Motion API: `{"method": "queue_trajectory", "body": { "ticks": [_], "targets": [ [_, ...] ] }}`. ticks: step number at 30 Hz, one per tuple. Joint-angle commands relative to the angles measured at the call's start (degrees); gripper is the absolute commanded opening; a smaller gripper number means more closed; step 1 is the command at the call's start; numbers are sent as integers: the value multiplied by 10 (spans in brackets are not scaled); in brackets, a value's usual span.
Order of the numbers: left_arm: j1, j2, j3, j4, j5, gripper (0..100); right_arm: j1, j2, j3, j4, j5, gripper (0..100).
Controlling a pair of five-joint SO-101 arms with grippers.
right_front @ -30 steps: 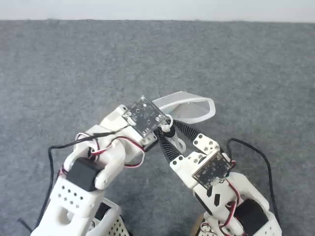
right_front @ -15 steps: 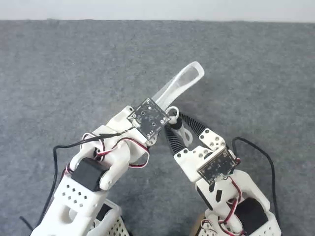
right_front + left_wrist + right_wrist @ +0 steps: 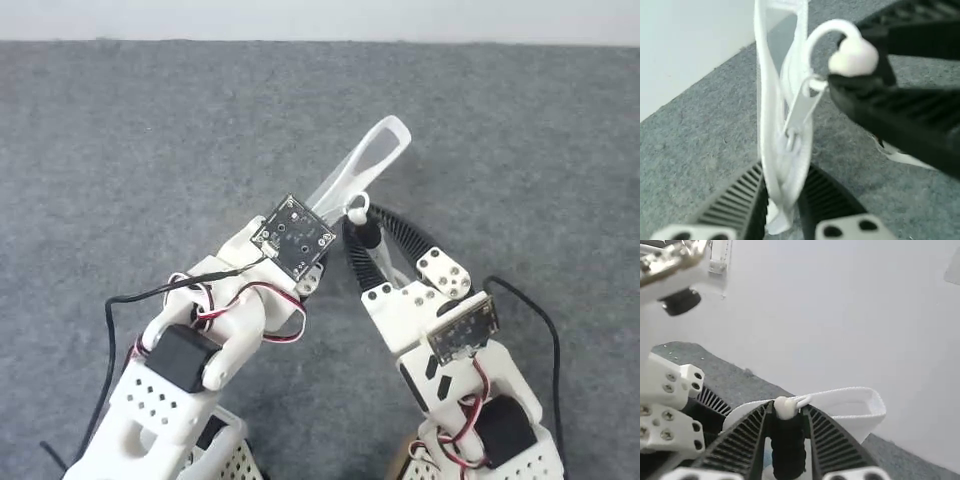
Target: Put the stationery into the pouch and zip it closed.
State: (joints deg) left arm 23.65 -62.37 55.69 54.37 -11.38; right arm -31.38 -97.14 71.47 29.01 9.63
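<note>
High view: 2 arms hold the white pouch (image 3: 372, 152) edge-on above the grey table (image 3: 150, 130).
The left claw (image 3: 781, 189) pinches the pouch's near end, apparently to anchor it. The right claw (image 3: 785, 412) is clamped on the zipper pull's bead (image 3: 356, 211), seemingly so the zip can be drawn against that hold.

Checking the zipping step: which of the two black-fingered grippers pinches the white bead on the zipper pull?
The right gripper: it pinches the white bead, while the left gripper clamps the edge of the translucent white pouch.
</note>
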Motion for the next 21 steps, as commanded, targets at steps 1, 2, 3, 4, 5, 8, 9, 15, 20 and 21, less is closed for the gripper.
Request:
{"method": "queue_trajectory", "body": {
  "ticks": [1,2,3,4,5,8,9,15,20,21],
  "targets": [
    [-4,7,12,-3,11,9,24,-4,-15,-42,-7,6],
    [-4,7,15,-3,9,9,24,0,-15,-44,-7,6],
    [-4,7,15,-4,8,9,28,7,-16,-44,-8,6],
    [-4,7,15,-4,8,9,33,17,-17,-50,-10,6],
    [-5,7,16,-4,8,9,39,29,-17,-62,-18,6],
    [-5,7,16,-4,7,9,72,77,-18,-100,-46,6],
    [-5,7,16,-4,7,9,82,93,-18,-112,-52,6],
    [-34,7,21,-17,8,9,102,138,-18,-148,-60,6],
    [-34,7,25,-21,8,9,104,141,-19,-148,-60,6],
    [-33,7,25,-20,8,9,104,143,-19,-149,-60,6]
  ]
}}
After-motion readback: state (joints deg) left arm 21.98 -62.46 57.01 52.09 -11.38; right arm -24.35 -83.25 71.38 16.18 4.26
